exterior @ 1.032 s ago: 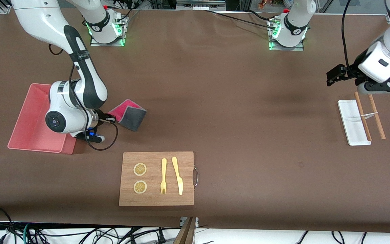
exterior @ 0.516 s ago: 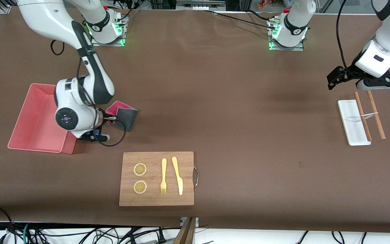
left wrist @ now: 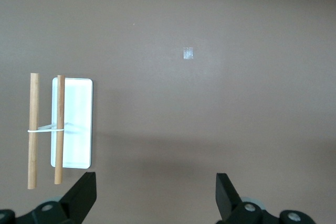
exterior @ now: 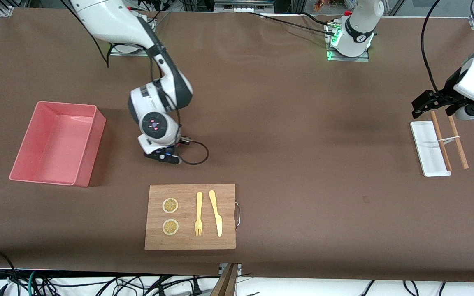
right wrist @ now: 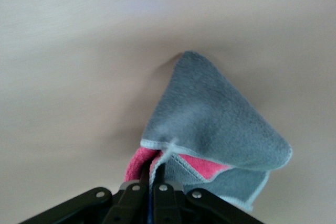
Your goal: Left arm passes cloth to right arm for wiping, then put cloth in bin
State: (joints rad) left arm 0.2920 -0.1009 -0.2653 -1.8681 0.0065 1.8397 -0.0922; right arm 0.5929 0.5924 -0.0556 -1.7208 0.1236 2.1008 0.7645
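Observation:
My right gripper (right wrist: 157,165) is shut on the cloth (right wrist: 215,119), pinching one edge. The cloth's grey face is outermost, its magenta face shows at the fold, and its free corner reaches down to the brown table. In the front view the right gripper (exterior: 161,151) points down over the table between the bin and the middle, and the hand hides the cloth. The pink bin (exterior: 23,142) stands empty toward the right arm's end. My left gripper (exterior: 423,105) (left wrist: 155,195) waits open with nothing in it, over the table beside the white tray.
A wooden board (exterior: 189,242) with two lemon slices, a fork and a knife lies nearer the front camera than the right gripper. A white tray (exterior: 426,152) with a banded pair of chopsticks (exterior: 440,142) sits toward the left arm's end.
The right arm has swung away from beside the bin toward the table's middle, carrying the cloth, which its hand now hides in the front view. The left gripper shifted slightly toward its end.

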